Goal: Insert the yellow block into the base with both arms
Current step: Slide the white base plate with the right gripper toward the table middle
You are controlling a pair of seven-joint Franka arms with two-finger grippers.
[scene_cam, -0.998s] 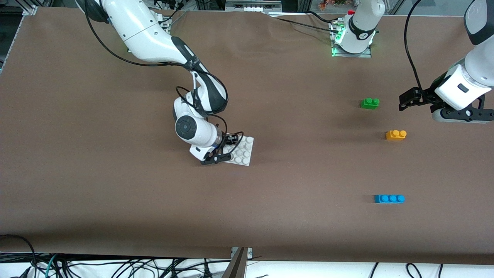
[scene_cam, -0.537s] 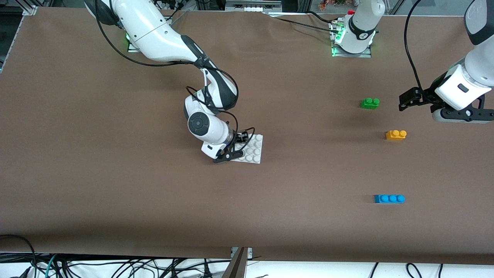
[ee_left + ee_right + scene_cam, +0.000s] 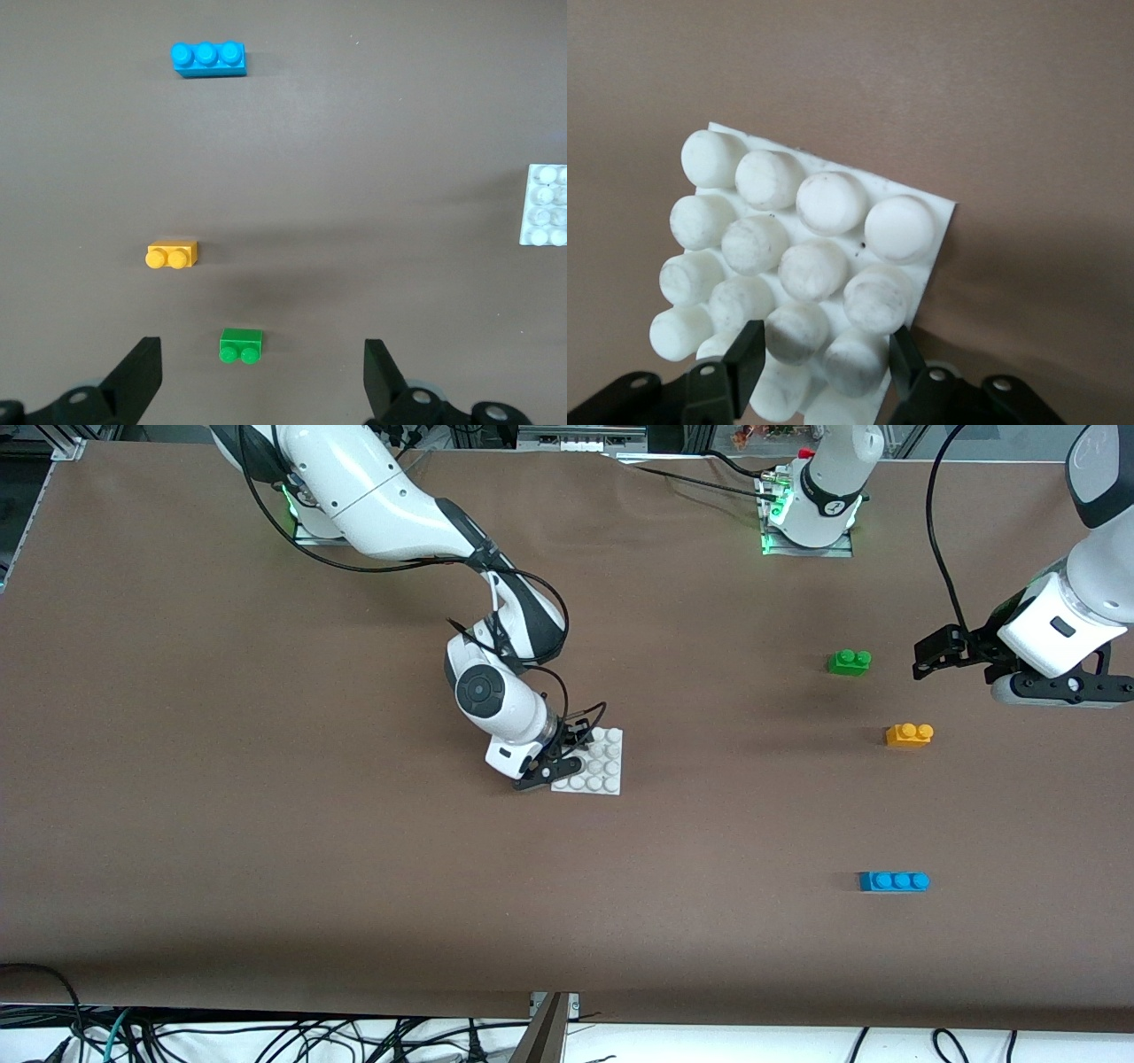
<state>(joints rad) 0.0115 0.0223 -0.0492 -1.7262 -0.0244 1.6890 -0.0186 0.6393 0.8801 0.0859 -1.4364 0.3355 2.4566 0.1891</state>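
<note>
The right gripper [image 3: 567,760] was clamped on the edge of the base [image 3: 598,766], its fingers [image 3: 747,354] pinching studs at the rim, near the table's [image 3: 266,824] middle. The left gripper [image 3: 930,657] hung with jaws spread wide and nothing between them, over the table just beside the green brick [image 3: 850,662], toward the left arm's end. The yellow block [image 3: 909,734] lay untouched, nearer the camera than the green brick. The blue brick [image 3: 894,881] lay nearer still.
</note>
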